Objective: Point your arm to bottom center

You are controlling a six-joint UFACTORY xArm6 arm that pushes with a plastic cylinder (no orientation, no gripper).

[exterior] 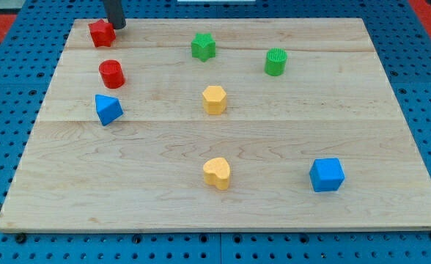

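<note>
My tip sits up at the view's top-left corner of the pale wooden worktop, planted just to the right of the red star-shaped block and all but touching it. No jaws on this arm, only the straight dark rod, so there is nothing to call apart or together. The bottom-centre stretch of the worktop lies well away from my tip, down at the view's bottom, just below the yellow heart-shaped block. Count them off: 8 blocks in all, 2 of each colour. 2 reds, the star and a red cylinder below it. 2 blues, a blue wedge-like block under the cylinder on the view's left and a blue cube far off at the lower right. 2 greens along the top, a green star-shaped block and a green cylinder to its right. 2 yellows down the middle, a yellow hexagonal block and the heart below it, well apart.
</note>
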